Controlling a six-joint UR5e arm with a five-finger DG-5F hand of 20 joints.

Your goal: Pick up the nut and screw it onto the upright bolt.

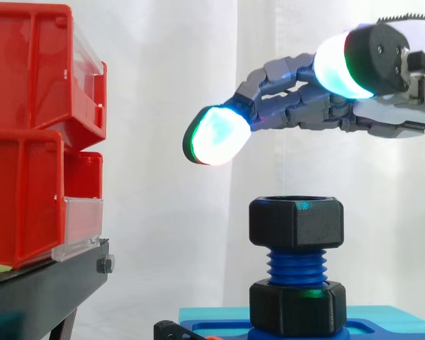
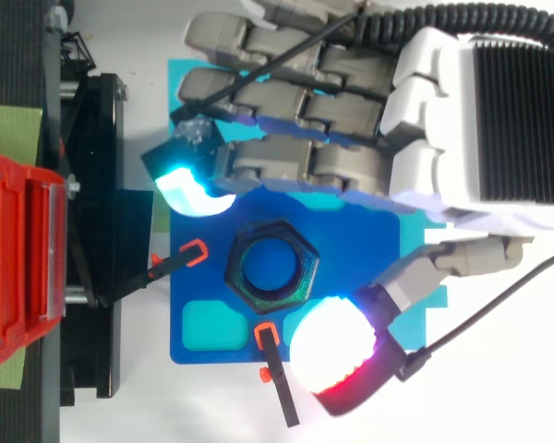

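You're at a robotics test bench in a lab, not a home or a shop.
A plain white curtain (image 1: 170, 85) closes off the background. Red bins (image 1: 28, 127) with clear fronts are stacked on a black stand (image 1: 49, 287). A blue plate (image 2: 351, 240) on a turquoise sheet (image 2: 183, 81) carries an upright plastic bolt (image 1: 296, 265), with small black and orange clips (image 2: 180, 260) at its edge. A robot's hand (image 2: 443, 120) with glowing pads hangs above.

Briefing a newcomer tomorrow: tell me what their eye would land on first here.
The glowing fingertips of the open hand, hovering above centre, draw the eye first. Below them, a black nut sits atop the upright blue bolt. Red bins stack at the left edge.
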